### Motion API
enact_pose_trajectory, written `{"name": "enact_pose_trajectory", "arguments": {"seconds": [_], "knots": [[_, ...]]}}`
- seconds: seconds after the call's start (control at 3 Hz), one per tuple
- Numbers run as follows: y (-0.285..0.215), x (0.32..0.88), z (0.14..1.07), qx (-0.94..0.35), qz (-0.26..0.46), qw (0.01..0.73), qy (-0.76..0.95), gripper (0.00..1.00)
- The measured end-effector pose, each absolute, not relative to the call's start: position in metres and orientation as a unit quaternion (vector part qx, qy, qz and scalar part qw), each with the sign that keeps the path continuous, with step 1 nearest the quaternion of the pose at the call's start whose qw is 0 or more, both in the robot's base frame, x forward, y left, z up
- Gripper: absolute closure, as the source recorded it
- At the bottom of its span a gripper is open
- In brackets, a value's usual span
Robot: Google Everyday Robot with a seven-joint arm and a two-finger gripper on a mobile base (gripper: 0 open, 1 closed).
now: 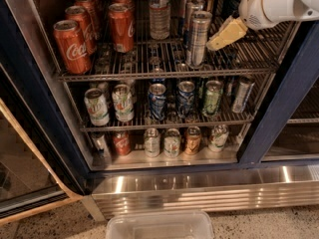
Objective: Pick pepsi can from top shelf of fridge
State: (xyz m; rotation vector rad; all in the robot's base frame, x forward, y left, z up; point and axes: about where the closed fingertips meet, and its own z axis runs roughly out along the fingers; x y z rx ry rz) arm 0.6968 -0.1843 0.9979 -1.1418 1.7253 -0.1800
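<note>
Clear tub (159, 227), fridge (199, 190) on speckled floor (271, 226)

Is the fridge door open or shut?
Open. The glass door stands out at the left, and the pincer hangs over the top shelf, beside a tall silver can.

Red Coke cans (72, 46) stand in two files at upper left. A clear bottle (159, 14) stands beside tall silver cans (198, 31). Mixed cans (122, 102) fill two lower rows. A clear tub (159, 225) sits on the floor (279, 223). The tool (217, 43) hangs just right of the silver cans.
</note>
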Motion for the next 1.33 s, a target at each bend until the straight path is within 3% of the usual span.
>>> {"name": "enact_pose_trajectory", "arguments": {"seconds": [0.33,1.33], "knots": [[-0.184,0.697,0.998,-0.474,-0.075,0.508,0.716,0.00],[-0.234,0.680,1.008,-0.410,-0.138,0.498,0.751,0.60]]}}
